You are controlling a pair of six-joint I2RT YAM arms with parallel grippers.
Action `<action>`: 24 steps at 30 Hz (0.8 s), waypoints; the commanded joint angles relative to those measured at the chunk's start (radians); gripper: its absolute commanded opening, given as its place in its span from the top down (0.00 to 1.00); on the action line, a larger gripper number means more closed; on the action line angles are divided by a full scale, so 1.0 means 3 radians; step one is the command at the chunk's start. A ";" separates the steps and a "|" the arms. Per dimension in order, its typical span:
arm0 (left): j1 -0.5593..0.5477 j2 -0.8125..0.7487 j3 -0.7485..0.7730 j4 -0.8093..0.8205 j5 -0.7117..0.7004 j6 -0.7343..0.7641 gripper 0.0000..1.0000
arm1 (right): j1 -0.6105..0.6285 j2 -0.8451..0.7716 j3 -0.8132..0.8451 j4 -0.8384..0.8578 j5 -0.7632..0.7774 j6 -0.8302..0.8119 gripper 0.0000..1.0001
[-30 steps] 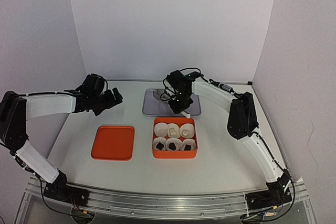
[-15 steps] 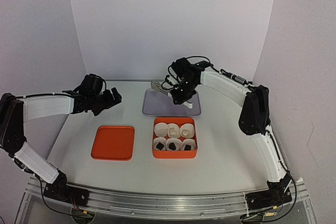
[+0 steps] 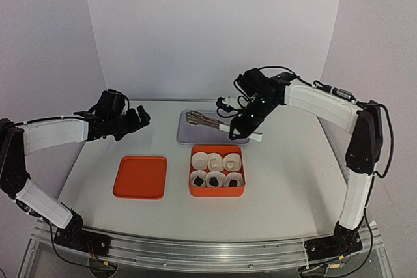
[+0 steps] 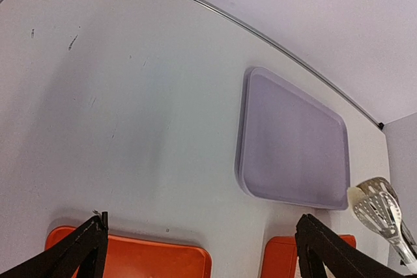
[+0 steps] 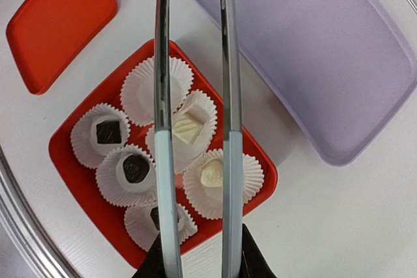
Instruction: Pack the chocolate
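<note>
Chocolates (image 5: 187, 128) nested in white cups (image 5: 247, 183)

Left end effector (image 3: 138, 122) wide open, right end effector (image 3: 246, 122) gripping tongs (image 3: 202, 120)

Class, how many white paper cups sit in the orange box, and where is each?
6 paper cups, in two rows of three in the orange box: back row left, middle, right; front row left, middle, right. None seems hidden.

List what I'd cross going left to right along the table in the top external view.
Going across: orange lid → orange box, holding the chocolate in paper cups. The grey tray and the tongs held above it are behind the box and overlap it sideways, so they are left out.
</note>
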 commanded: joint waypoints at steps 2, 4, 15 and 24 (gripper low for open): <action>0.0023 -0.0088 -0.0029 0.0148 0.0008 0.0059 0.00 | -0.0002 -0.0748 -0.0591 0.0147 -0.0483 -0.0282 1.00; 0.0026 -0.0084 -0.0019 0.0157 0.0004 0.0066 0.00 | -0.0002 -0.0917 -0.0843 0.0146 -0.0554 -0.0378 1.00; 0.0026 -0.0107 0.0007 0.0154 0.0014 0.0085 0.00 | -0.0002 -0.1179 -0.1522 0.0146 -0.0502 -0.0644 1.00; 0.0026 -0.0146 -0.0058 0.0144 0.0053 -0.0010 0.00 | 0.0000 -0.0757 -0.1357 0.0175 -0.0445 -0.0666 1.00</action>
